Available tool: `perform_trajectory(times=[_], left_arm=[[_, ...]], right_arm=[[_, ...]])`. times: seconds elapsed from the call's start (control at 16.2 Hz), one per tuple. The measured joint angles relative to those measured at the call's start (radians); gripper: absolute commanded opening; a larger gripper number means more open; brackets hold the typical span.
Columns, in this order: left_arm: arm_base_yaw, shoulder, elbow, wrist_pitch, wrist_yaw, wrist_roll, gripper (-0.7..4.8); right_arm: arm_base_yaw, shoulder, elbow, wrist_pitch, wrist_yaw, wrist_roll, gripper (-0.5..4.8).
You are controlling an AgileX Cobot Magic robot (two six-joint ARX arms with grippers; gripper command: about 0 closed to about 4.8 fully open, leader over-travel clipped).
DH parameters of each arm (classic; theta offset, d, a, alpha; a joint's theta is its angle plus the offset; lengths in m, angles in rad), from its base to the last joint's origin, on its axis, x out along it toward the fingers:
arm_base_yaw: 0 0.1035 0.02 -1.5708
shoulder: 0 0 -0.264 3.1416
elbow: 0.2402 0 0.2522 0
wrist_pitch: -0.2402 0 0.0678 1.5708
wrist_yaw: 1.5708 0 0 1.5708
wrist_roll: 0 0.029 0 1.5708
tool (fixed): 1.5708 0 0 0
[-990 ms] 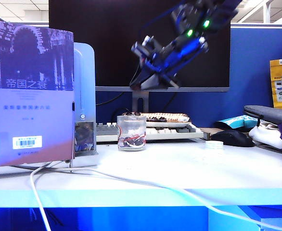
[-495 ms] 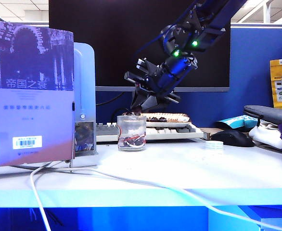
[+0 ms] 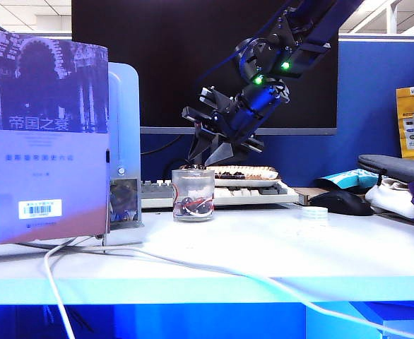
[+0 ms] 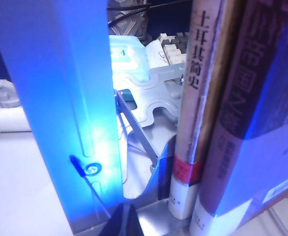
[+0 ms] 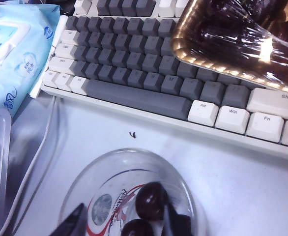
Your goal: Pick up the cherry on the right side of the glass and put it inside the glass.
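the release step is judged to be in hand — the right tool (image 3: 208, 154) is poised just above the rim of the glass (image 3: 193, 194), and in the right wrist view its two dark fingertips (image 5: 70, 223) are seen spread apart over the mouth of the glass (image 5: 80, 184) with nothing between them. the cherry (image 5: 151, 200) is found inside the glass, resting on the printed base beside two other dark fruits partly cut off by the frame edge; which of the three is the task's own cannot be told. in the exterior view dark round shapes are likewise seen at the bottom of the glass, which stands upright on the white tabletop (image 3: 278, 247), just in front of the keyboard (image 5: 134, 64). the task is therefore judged to be all but done. the next move calls only for a straight lift of the tool, clear of the rim, so that the glass is not tipped or dragged — no further grasp seems needed. the right arm is reached down from the upper right of the exterior view, its wrist angled steeply so that the tool points down and leftward at the glass. the left tool is seen shut at the bottom edge of its wrist view; its wrist camera is otherwise filled by a pale-blue stand (image 4: 60, 98) and upright books (image 4: 222, 108).
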Motion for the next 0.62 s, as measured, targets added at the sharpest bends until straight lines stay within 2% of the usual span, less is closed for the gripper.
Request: perform_trajectory(times=[0.12,0.19,0.31,0.37,0.62], left_arm=[[0.0,0.0,0.0,0.0,0.0,0.0,-0.05],[0.0,0.0,0.0,0.0,0.0,0.0,-0.05],[0.0,0.0,0.0,0.0,0.0,0.0,-0.05],[0.0,0.0,0.0,0.0,0.0,0.0,-0.05],[0.0,0.0,0.0,0.0,0.0,0.0,-0.05]], right_arm=[[0.0,0.0,0.0,0.0,0.0,0.0,2.11],[0.0,0.0,0.0,0.002,-0.01,0.002,1.88],[0.003,0.0,0.0,0.053,-0.117,0.029,-0.07],[0.005,0.0,0.0,0.101,-0.17,0.049,-0.06],[0.006,0.0,0.0,0.113,-0.237,0.076,-0.06]])
